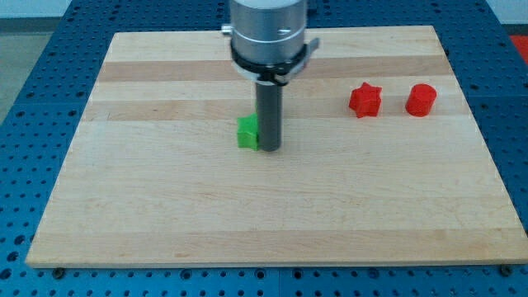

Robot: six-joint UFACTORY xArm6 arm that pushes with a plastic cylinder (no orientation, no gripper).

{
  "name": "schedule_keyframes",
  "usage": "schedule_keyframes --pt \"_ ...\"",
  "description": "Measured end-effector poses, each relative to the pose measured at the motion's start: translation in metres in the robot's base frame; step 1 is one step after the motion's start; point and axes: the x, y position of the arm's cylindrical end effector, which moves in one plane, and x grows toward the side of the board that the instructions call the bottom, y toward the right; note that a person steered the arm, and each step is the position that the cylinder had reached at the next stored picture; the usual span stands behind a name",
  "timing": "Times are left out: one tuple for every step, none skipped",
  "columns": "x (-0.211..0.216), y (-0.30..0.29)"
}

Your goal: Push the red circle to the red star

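Note:
The red circle (421, 100) lies on the wooden board at the view's right. The red star (365, 100) lies just to its left, a small gap between them. My tip (270, 149) rests on the board near the middle, well to the left of both red blocks. It touches the right side of a green block (247, 132), whose shape is partly hidden by the rod.
The wooden board (165, 206) lies on a blue perforated table (33, 99). The arm's grey mount (268, 33) hangs over the board's top middle.

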Motion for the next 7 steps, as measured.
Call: schedule_keyframes --pt "-0.004 -0.03" --pt "-0.005 -0.042" --pt "-0.001 -0.041" --pt "0.004 0.02" --pt "0.006 0.098" --pt "0.007 0.173" --pt "0.007 0.239"
